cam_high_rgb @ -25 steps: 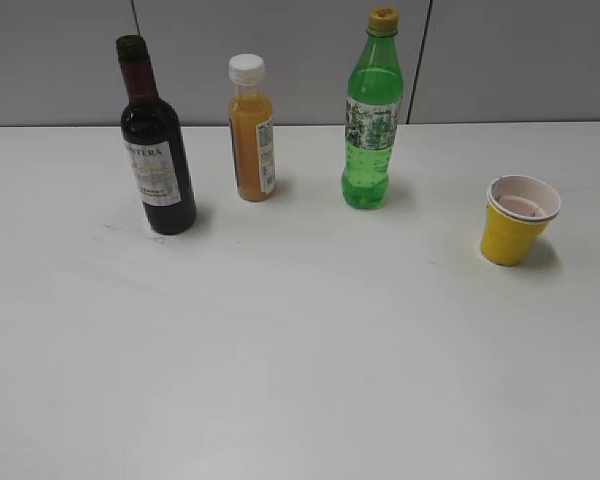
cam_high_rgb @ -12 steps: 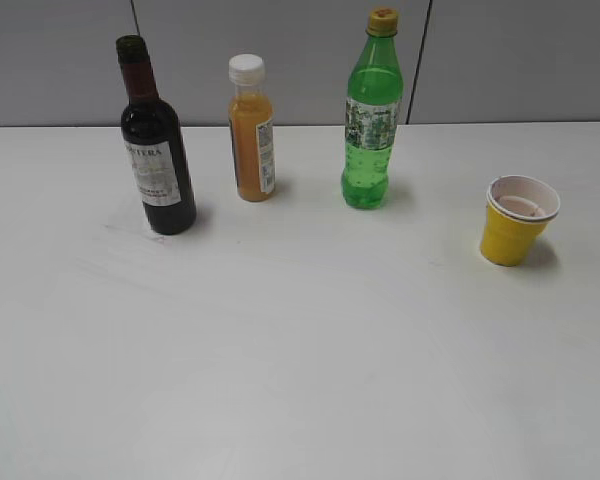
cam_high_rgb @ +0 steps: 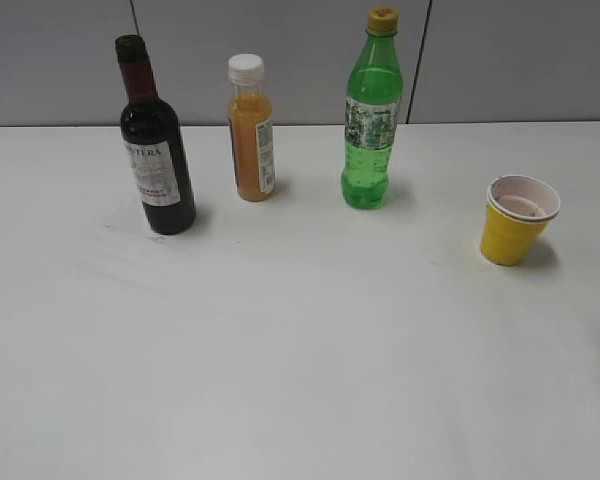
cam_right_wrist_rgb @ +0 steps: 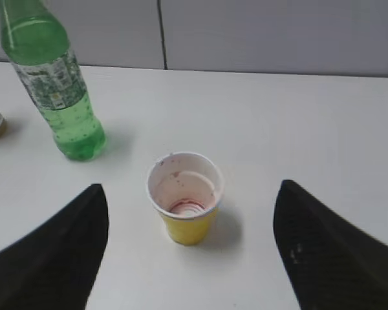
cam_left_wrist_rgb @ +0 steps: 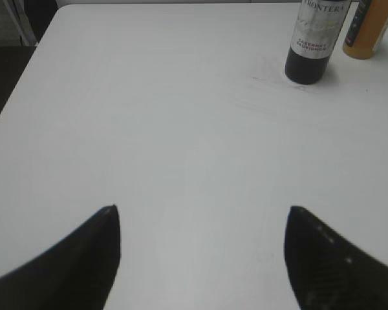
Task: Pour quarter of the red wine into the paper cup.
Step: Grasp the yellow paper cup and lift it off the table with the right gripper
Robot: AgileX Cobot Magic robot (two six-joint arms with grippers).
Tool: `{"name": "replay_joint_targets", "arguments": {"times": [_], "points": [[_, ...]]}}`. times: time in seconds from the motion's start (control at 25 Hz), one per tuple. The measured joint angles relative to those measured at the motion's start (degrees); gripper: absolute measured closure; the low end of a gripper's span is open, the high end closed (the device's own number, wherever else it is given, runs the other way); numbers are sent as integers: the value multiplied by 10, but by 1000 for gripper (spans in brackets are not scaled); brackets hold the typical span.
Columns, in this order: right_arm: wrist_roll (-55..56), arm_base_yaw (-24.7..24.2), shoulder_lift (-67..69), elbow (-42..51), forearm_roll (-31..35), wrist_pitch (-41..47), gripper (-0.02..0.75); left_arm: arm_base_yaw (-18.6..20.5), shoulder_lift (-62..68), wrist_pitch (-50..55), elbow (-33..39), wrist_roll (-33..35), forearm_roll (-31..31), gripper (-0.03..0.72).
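The red wine bottle (cam_high_rgb: 157, 150), dark glass with a maroon foil neck and white label, stands upright at the back left of the white table; its lower part shows in the left wrist view (cam_left_wrist_rgb: 313, 42). The yellow paper cup (cam_high_rgb: 517, 220) stands at the right, with reddish stains inside; it shows in the right wrist view (cam_right_wrist_rgb: 185, 197). My left gripper (cam_left_wrist_rgb: 200, 213) is open and empty, well short of the wine bottle. My right gripper (cam_right_wrist_rgb: 191, 187) is open and empty, well short of the cup. Neither gripper shows in the exterior view.
An orange juice bottle (cam_high_rgb: 251, 130) with a white cap stands right of the wine. A taller green soda bottle (cam_high_rgb: 372, 115) stands between it and the cup, and shows in the right wrist view (cam_right_wrist_rgb: 52, 77). A grey wall runs behind the table.
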Motion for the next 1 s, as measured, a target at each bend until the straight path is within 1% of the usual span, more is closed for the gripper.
{"name": "replay_joint_targets", "arguments": {"times": [0.12, 0.2, 0.24, 0.32, 0.48, 0.6, 0.72, 0.88, 1.0], "points": [[-1, 60, 68, 20, 7, -111, 136, 0, 0, 0, 0, 0, 0, 105], [-1, 92, 108, 32, 17, -160, 136, 0, 0, 0, 0, 0, 0, 105], [-1, 99, 126, 39, 23, -174, 139, 0, 0, 0, 0, 0, 0, 105], [2, 103, 158, 61, 35, -218, 141, 0, 0, 0, 0, 0, 0, 105], [38, 103, 197, 141, 38, -351, 142, 0, 0, 1, 0, 0, 0, 105], [52, 103, 214, 188, 21, -426, 142, 0, 0, 1, 0, 0, 0, 105], [57, 103, 239, 204, 4, -481, 139, 0, 0, 1, 0, 0, 0, 105], [82, 103, 293, 217, -17, -578, 76, 0, 0, 1, 0, 0, 0, 105], [104, 103, 348, 220, -46, -651, 54, 0, 0, 1, 0, 0, 0, 105]]}}
